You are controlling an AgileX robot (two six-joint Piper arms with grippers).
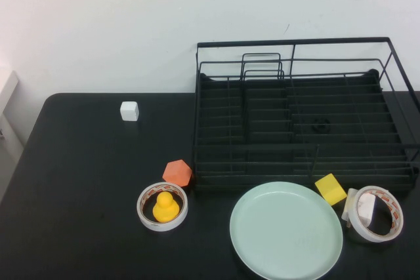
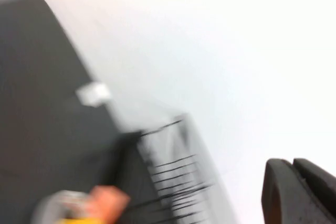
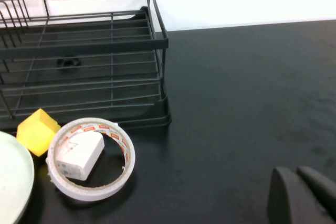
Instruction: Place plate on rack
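Note:
The pale mint-green plate point(image 1: 286, 231) lies flat on the black table, just in front of the rack; its edge shows in the right wrist view point(image 3: 10, 182). The black wire rack point(image 1: 295, 42) stands empty at the back right, and also shows in the right wrist view point(image 3: 105, 45) and blurred in the left wrist view point(image 2: 173, 166). Neither arm shows in the high view. My left gripper point(image 2: 293, 167) is shut and empty, held in the air off to the table's left. My right gripper point(image 3: 297, 174) is shut and empty, well above the table to the right of the rack.
A white cube point(image 1: 129, 111) sits at the back left. An orange block point(image 1: 177, 172) lies by the rack's front left corner. A tape roll point(image 1: 146, 218) rings a yellow duck point(image 1: 165, 208). A yellow cube point(image 1: 330, 189) and a second tape roll point(image 1: 394, 218) lie right of the plate.

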